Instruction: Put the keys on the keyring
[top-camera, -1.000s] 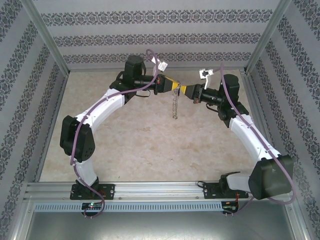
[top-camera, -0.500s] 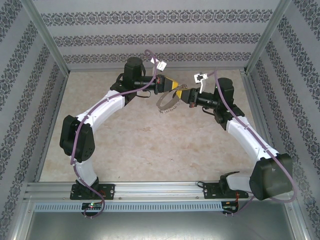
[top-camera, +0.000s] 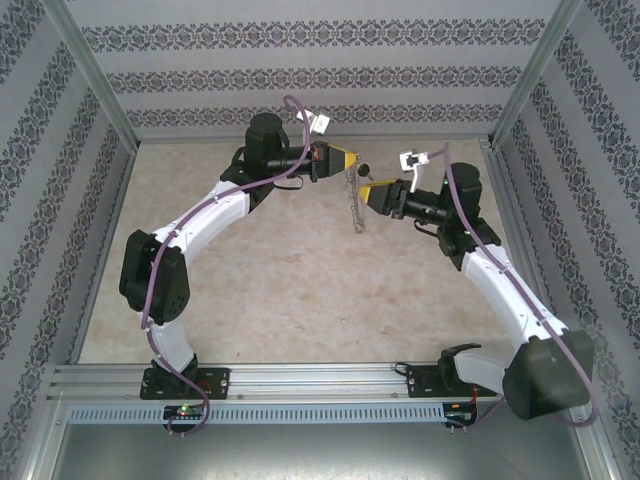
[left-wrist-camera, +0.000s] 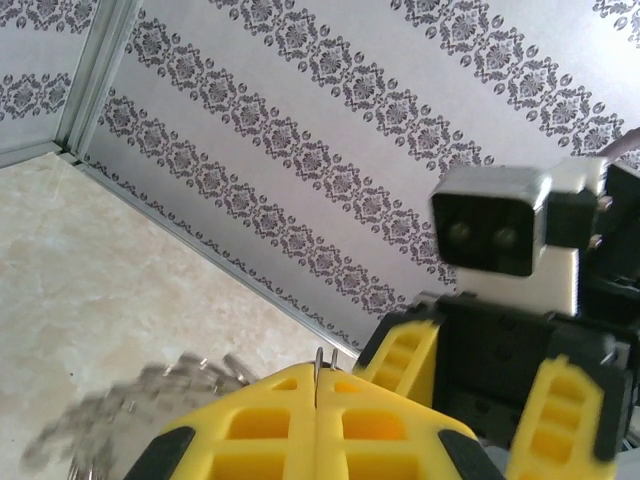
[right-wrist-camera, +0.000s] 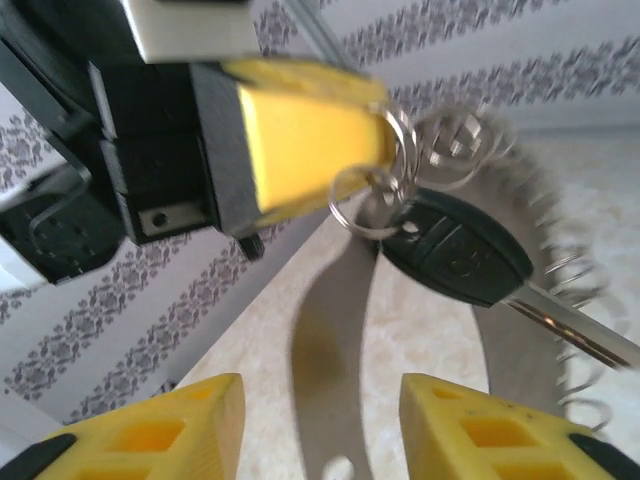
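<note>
Keyring motion-blurred; key blade tip cut off at right edge.

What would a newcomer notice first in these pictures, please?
Most striking are the two arms meeting fingertip to fingertip in mid-air above the far part of the table. The left gripper is shut on the keyring, whose spiky hoop dangles beneath it, with the black-headed key hanging right at its tip. The right gripper stands open just before that key.
</note>
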